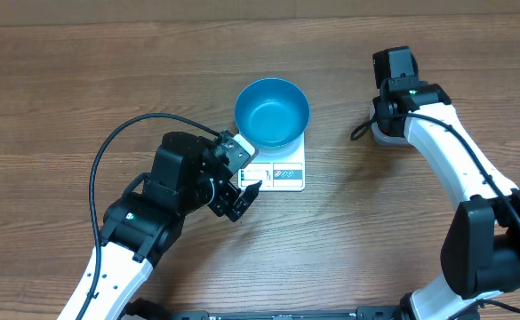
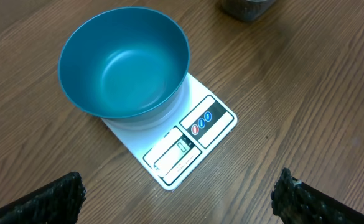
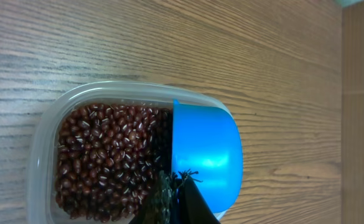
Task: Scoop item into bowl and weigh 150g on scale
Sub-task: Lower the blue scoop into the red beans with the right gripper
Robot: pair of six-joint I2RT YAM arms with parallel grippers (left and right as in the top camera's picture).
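Observation:
The bright blue bowl [image 1: 272,112] stands empty on the white scale [image 1: 282,174]; in the left wrist view the bowl [image 2: 124,62] covers the far part of the scale [image 2: 197,140]. My left gripper [image 1: 244,173] is open at the scale's front left corner, fingertips [image 2: 54,198] wide apart and holding nothing. The red-brown beans [image 3: 107,158] fill a clear tub [image 3: 43,134]. My right gripper [image 3: 180,186] is shut on a small blue scoop [image 3: 206,149], which lies on its side at the tub's right end, against the beans.
In the overhead view the tub [image 1: 380,138] sits right of the scale, mostly hidden under the right arm. A black cable [image 1: 108,151] loops over the table left of the left arm. The tub's edge [image 2: 247,7] shows beyond the bowl.

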